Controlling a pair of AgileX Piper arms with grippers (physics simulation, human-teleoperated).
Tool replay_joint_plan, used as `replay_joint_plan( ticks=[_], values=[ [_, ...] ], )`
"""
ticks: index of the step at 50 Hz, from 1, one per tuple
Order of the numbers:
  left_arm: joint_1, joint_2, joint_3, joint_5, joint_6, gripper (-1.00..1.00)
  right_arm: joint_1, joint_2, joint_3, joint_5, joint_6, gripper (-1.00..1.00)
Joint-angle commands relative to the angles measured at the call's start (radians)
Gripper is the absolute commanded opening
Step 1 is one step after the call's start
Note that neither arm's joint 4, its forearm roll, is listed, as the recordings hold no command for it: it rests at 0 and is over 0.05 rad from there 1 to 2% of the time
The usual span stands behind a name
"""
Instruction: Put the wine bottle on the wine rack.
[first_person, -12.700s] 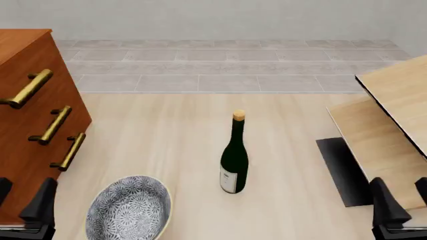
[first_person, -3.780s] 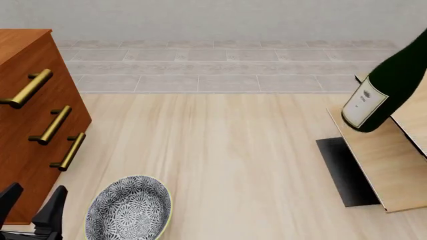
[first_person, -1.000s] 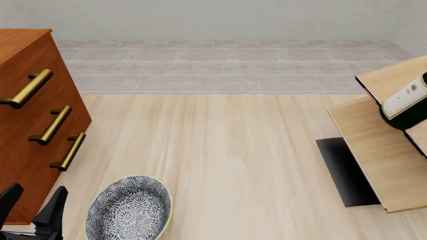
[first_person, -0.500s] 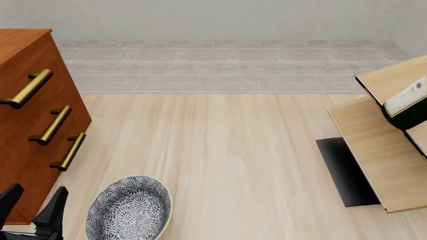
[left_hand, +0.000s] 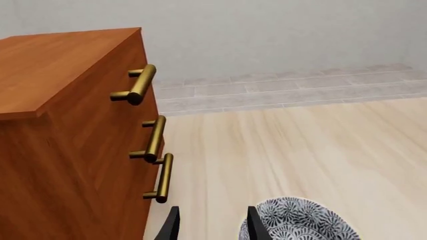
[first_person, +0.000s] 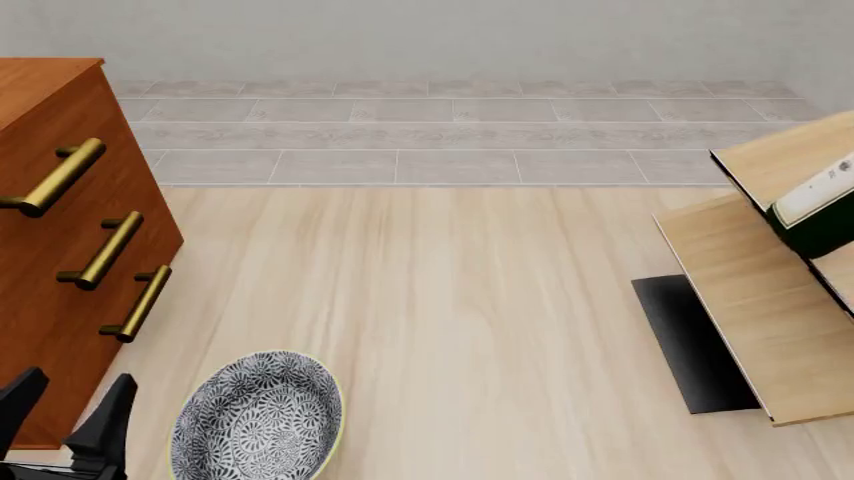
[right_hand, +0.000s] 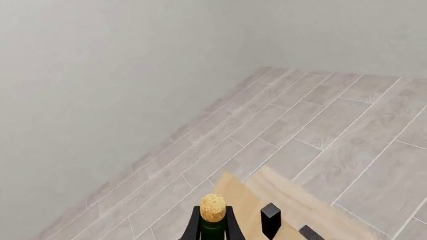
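Observation:
Only the base end of the dark green wine bottle (first_person: 825, 218) shows in the front view, at the right edge, with its white label. It lies tilted against the slanted tan panels of the wine rack (first_person: 754, 290). In the right wrist view the tan cork and neck of the wine bottle (right_hand: 213, 208) sit between dark fingers of my right gripper (right_hand: 213, 231), over a tan panel of the wine rack (right_hand: 248, 197). The right gripper itself is out of the front view. My left gripper (first_person: 64, 412) (left_hand: 213, 227) stands open and empty beside the cabinet.
A reddish-brown drawer cabinet (first_person: 54, 300) with brass handles fills the left side. A patterned grey bowl (first_person: 260, 420) (left_hand: 300, 225) sits near the front, just right of the left gripper. The rack's black base plate (first_person: 683, 340) lies on the table.
Over the last second the bottle's base has crept a little up and to the right against the rack. The left gripper has not moved.

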Motion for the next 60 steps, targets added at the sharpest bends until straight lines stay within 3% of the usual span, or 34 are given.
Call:
replay_joint_plan(
  ticks=[1, 32, 60],
  values=[
    [-0.002, 0.000, 0.000, 0.002, -0.001, 1.00, -0.019, 0.061, -0.013, 0.015, -0.003, -1.00],
    [0.004, 0.000, 0.000, -0.006, -0.002, 1.00, -0.101, 0.150, -0.030, -0.010, -0.027, -1.00],
    [0.007, 0.000, 0.000, 0.001, 0.004, 1.00, -0.124, 0.232, -0.027, -0.048, -0.038, -1.00]
  ],
)
